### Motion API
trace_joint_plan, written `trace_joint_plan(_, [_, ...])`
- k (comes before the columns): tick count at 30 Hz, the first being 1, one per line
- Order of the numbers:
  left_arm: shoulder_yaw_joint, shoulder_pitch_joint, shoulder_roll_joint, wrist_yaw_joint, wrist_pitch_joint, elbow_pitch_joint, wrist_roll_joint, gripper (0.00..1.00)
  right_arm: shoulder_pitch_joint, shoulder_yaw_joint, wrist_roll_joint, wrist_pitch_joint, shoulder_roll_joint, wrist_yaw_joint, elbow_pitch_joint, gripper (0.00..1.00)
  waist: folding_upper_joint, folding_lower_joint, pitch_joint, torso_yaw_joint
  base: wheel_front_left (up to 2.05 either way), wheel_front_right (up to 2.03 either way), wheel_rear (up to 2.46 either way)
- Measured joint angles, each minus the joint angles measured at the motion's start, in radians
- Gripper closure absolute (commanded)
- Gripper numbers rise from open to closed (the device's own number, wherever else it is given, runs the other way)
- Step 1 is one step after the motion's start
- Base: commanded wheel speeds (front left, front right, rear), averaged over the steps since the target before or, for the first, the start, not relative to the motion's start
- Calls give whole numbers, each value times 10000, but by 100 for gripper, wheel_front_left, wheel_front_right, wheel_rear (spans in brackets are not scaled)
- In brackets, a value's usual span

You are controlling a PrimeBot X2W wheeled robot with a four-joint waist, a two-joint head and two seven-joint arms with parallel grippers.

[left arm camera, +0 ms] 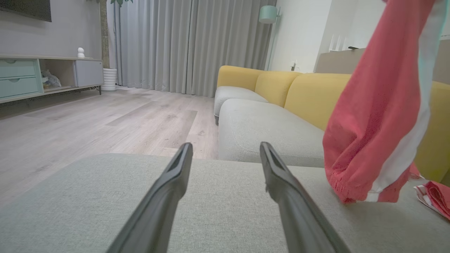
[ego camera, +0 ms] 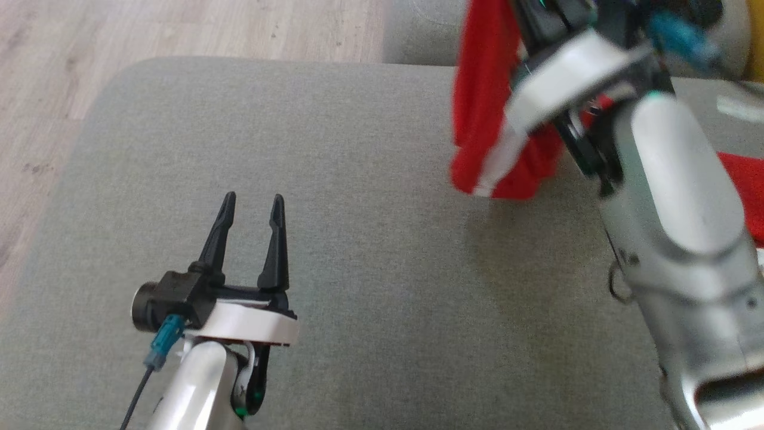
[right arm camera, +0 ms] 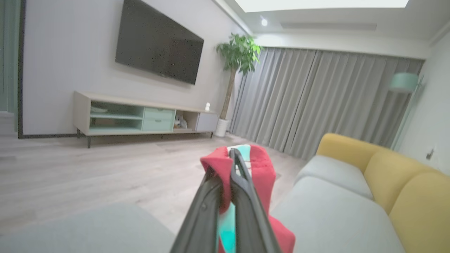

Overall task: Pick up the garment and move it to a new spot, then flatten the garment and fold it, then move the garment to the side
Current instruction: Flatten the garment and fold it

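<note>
While aloft in the right pincer (right arm camera: 225, 165), one red garment (right arm camera: 261, 169).

Head view looks steeply down onto the grey fabric ottoman (ego camera: 358, 149). Left wrist view skims low across it, right wrist view higher; both face the grey pleated curtains (left arm camera: 168, 45).

Red garment (ego camera: 484, 101) with white stripe, hanging, partly raised.
It hangs lengthwise from my right gripper (right arm camera: 225, 165), whose fingers are pinched together on a bunched fold at its upper end. The fabric is red, with one broad white stripe running down its length. The lower end is a gathered, elastic cuff, at or just above the grey cushion (ego camera: 298, 149); I cannot confirm contact. A further red-and-white portion lies crumpled on the cushion to my right, and I cannot tell whether it joins the hanging part.
</note>
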Motion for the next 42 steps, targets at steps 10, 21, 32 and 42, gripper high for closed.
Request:
trace_joint_plan(10, [374, 186, -86, -155, 0, -35, 115, 0, -2499, -1404, 84, -920, 410, 0, 1883, 100, 0, -1, -107, -18, 0, 0, 0])
trace_joint_plan(21, [481, 216, -203, -261, -2, -105, 313, 0, 2380, -5590, -1377, -1317, 433, 0, 2663, 100, 0, 0, 269, -378, 0, 0, 0])
trace_joint_plan(32, [495, 182, -240, -372, -2, -29, 545, 0, 3925, -6702, -1689, -2458, 600, 0, 2727, 0, 0, 0, 373, -763, 0, 0, 0])
trace_joint_plan(42, [370, 179, -282, -441, -13, 144, 535, 0, 5861, -4523, 775, -3664, 637, 0, 219, 0, 0, 0, 338, -1113, 0, 0, 0])
